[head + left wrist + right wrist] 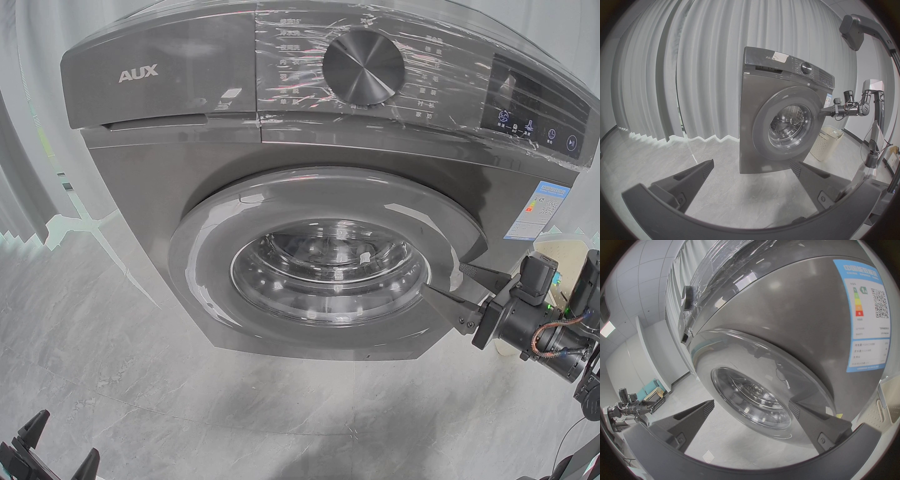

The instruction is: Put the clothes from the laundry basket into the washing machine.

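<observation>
Right gripper [445, 278] spread wide with nothing held, shut door [212, 231] of the washing machine [187, 169] right at its fingertips, laundry basket [826, 142] set just behind it, left gripper [62, 447] likewise parted and empty

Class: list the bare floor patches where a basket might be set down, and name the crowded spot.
Free: the floor between the washing machine's front and the left gripper; also the strip between its left side and the curtain. Crowded: the machine's right side, where the right gripper sits at the door rim and the laundry basket stands.
</observation>
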You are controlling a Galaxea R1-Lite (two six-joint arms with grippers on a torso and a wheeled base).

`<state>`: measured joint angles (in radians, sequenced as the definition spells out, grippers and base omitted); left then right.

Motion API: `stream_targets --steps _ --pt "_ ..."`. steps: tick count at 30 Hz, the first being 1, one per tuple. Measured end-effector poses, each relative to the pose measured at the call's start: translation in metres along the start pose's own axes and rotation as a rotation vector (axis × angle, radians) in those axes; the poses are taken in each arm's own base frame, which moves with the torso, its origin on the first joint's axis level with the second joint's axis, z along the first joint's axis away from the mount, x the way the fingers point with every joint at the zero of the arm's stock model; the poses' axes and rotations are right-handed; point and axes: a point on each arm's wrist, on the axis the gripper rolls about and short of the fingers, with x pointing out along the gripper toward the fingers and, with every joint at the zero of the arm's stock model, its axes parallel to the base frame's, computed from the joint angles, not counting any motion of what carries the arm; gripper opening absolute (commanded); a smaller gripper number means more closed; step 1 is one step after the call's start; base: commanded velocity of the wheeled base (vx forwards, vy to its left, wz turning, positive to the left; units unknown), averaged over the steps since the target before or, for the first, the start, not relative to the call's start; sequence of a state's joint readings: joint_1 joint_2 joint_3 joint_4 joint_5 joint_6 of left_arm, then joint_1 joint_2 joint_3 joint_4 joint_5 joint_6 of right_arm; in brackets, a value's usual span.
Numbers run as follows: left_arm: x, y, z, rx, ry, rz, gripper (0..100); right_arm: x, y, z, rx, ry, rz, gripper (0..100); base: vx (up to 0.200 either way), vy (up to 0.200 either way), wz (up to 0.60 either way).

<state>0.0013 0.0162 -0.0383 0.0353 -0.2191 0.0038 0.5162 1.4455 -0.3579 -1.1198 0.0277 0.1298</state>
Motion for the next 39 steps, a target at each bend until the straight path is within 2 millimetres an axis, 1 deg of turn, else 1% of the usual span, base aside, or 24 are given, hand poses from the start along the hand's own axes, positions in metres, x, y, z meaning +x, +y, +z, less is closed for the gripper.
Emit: stream_targets --steps 2,5,9,10,13,14,19,24,28,30,34,36,39 --pt "0.0 0.0 0.0 -0.001 0.0 0.0 100 -0.004 -0.001 -0.003 -0.004 0.006 -0.01 100 0.0 0.0 0.0" --pt "0.0 0.0 0.0 -0.002 0.0 0.0 100 -0.017 -0.001 -0.01 -0.017 0.02 -0.022 100 0.0 0.0 0.0" --pt "0.0 0.0 0.0 -0.005 0.0 0.0 100 -0.05 -0.001 -0.025 -0.029 0.073 -0.002 100 0.0 0.0 0.0" --pt "0.0 0.0 0.0 -0.005 0.0 0.0 100 -0.061 -0.001 -0.028 -0.033 0.081 -0.001 100 0.0 0.0 0.0" --pt "0.0 0.0 0.0 -0.006 0.0 0.002 100 -0.085 -0.002 -0.029 -0.047 0.071 -0.004 100 0.0 0.0 0.0" --pt "0.0 0.0 0.0 -0.006 0.0 0.002 100 -0.09 -0.003 -0.029 -0.051 0.07 -0.008 100 0.0 0.0 0.0" --pt "0.0 0.0 0.0 -0.006 0.0 0.004 100 -0.129 -0.011 -0.031 -0.089 0.068 -0.105 100 0.0 0.0 0.0" --pt "0.0 0.0 0.0 -0.006 0.0 0.004 100 -0.164 -0.012 -0.038 -0.112 0.052 -0.208 100 0.0 0.0 0.0" --pt "0.0 0.0 0.0 -0.006 0.0 0.005 100 -0.19 -0.008 -0.05 -0.124 0.045 -0.28 100 0.0 0.0 0.0" --pt "0.0 0.0 0.0 -0.007 0.0 0.005 100 -0.204 -0.006 -0.063 -0.124 0.078 -0.321 100 0.0 0.0 0.0" --pt "0.0 0.0 0.0 -0.007 0.0 0.006 100 -0.22 -0.002 -0.084 -0.114 0.127 -0.401 100 0.0 0.0 0.0" --pt "0.0 0.0 0.0 -0.009 0.0 0.007 100 -0.226 0.0 -0.091 -0.113 0.126 -0.444 100 0.0 0.0 0.0" --pt "0.0 0.0 0.0 -0.017 0.0 0.009 100 -0.23 0.002 -0.094 -0.117 0.081 -0.499 100 0.0 0.0 0.0"
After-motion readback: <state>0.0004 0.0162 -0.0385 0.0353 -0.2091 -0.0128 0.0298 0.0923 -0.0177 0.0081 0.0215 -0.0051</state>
